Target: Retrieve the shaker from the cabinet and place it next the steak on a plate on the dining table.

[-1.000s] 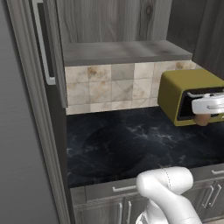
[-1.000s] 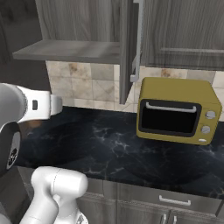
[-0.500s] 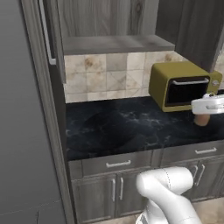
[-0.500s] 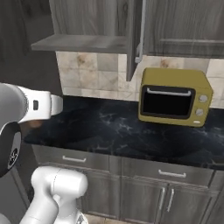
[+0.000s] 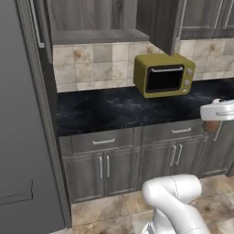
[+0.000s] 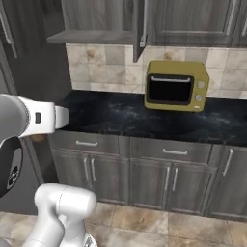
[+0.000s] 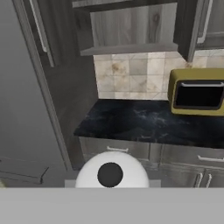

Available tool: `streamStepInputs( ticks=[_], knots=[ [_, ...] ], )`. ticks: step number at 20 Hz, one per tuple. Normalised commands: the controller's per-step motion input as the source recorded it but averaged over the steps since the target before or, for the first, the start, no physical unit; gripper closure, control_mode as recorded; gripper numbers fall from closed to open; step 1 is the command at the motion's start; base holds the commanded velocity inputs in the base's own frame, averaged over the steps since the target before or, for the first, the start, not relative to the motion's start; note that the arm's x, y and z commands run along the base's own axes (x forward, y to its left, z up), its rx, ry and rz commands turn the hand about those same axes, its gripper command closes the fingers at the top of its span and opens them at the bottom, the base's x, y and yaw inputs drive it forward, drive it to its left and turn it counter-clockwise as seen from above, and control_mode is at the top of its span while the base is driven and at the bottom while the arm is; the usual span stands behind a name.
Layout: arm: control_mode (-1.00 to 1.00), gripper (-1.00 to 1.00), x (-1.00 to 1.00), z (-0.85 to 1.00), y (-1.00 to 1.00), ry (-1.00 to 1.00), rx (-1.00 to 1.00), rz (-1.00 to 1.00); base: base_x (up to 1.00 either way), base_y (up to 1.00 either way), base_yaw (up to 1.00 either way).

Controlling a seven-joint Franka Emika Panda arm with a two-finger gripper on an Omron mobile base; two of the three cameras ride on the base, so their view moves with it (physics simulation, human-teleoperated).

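The shaker (image 7: 112, 173) fills the bottom middle of the hand view, where I look down on its white round top with a dark hole. In the left base view its brown body (image 5: 210, 127) hangs under my white hand at the right edge, with my gripper (image 5: 212, 122) shut on it. A brown sliver of the shaker (image 6: 38, 138) also peeks out below the arm in the right base view. The cabinet (image 5: 93, 20) above the counter stands open with a bare shelf, its door (image 5: 161, 23) swung out. The steak, plate and dining table are out of view.
An olive-yellow microwave (image 5: 164, 75) sits on the black marble counter (image 5: 109, 109) under the upper cabinets. Grey drawers and doors (image 5: 137, 155) run below it. A tall grey panel (image 5: 23, 137) stands at the left. Tiled floor (image 6: 159, 222) lies between the base and the units.
The whole picture has shifted: the base has backed away from the counter, so the lower doors and floor now show. The shaker stays in the shut gripper.
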Motion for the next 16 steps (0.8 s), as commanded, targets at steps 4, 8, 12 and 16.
streamStepInputs(
  ticks=[4, 8, 12, 16],
  knots=[
    [1.0, 1.0, 0.0, 0.0, 0.0, 0.0, 0.0, 0.0, -0.47, -0.49, -0.3],
    [1.0, 1.0, 0.0, 0.0, 0.0, 0.0, 0.0, 0.0, -0.19, -0.47, -0.31],
    [1.0, 1.0, 0.0, 0.0, 0.0, 0.0, 0.0, 0.0, -0.1, -0.33, -0.4],
    [1.0, 1.0, 0.0, 0.0, 0.0, 0.0, 0.0, 0.0, -0.11, -0.24, -0.47]
  ],
)
